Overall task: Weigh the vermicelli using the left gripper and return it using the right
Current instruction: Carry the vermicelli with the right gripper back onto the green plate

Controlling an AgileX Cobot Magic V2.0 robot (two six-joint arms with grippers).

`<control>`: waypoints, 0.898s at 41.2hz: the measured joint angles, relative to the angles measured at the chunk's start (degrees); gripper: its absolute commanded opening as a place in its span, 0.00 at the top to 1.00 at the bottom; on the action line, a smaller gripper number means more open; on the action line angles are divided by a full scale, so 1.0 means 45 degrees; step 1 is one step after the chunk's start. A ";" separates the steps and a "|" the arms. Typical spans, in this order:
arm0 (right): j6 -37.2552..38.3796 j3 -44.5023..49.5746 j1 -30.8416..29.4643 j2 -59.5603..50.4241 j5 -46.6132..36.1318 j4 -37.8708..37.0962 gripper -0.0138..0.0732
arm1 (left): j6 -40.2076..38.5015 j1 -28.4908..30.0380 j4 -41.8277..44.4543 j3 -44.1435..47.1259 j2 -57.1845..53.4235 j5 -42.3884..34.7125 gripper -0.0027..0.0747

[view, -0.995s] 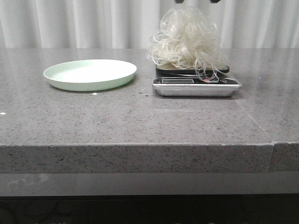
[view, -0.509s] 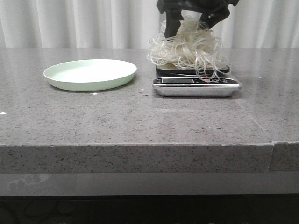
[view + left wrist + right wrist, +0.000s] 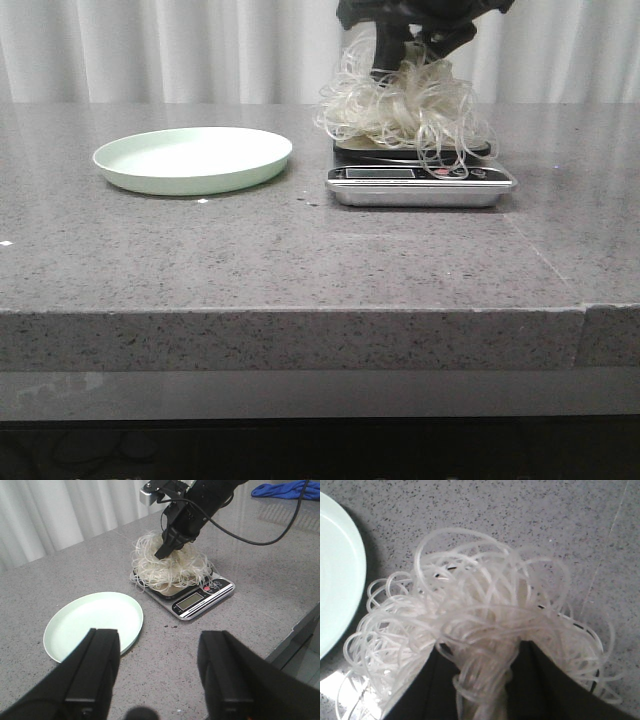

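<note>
The vermicelli [image 3: 400,108] is a fluffy tangle of translucent white strands on the black platform of a silver kitchen scale [image 3: 420,186]. My right gripper [image 3: 412,45] reaches down into the top of the tangle and is shut on a bundle of strands; the right wrist view shows strands [image 3: 470,615] pinched between its black fingers [image 3: 442,680]. The left wrist view shows the same hold [image 3: 172,547] on the vermicelli [image 3: 170,572]. My left gripper [image 3: 160,637] is open and empty, above the table in front of the plate and scale; it is out of the front view.
A pale green round plate [image 3: 190,160] lies empty to the left of the scale, also in the left wrist view [image 3: 92,625]. A blue cloth [image 3: 285,489] lies far off beyond the scale. The table's front edge [image 3: 300,312] is near.
My right gripper has come down from above into the vermicelli and its fingers have closed on the strands, squashing the top of the tangle. Plate and scale have not moved.
</note>
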 measured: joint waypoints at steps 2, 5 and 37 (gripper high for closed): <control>0.0000 -0.0240 0.0000 -0.0084 0.0173 0.0030 0.66 | 0.0000 0.0000 0.0000 0.0000 0.0000 0.0000 0.42; 0.0000 -0.0768 0.0033 -0.0189 0.0579 0.0205 0.66 | 0.0000 0.0000 0.0000 0.0000 0.0000 0.0000 0.42; 0.0000 -0.4182 0.3683 0.1583 -0.2198 0.0758 0.66 | -0.0023 0.0000 0.0021 0.0000 0.0000 0.0000 0.42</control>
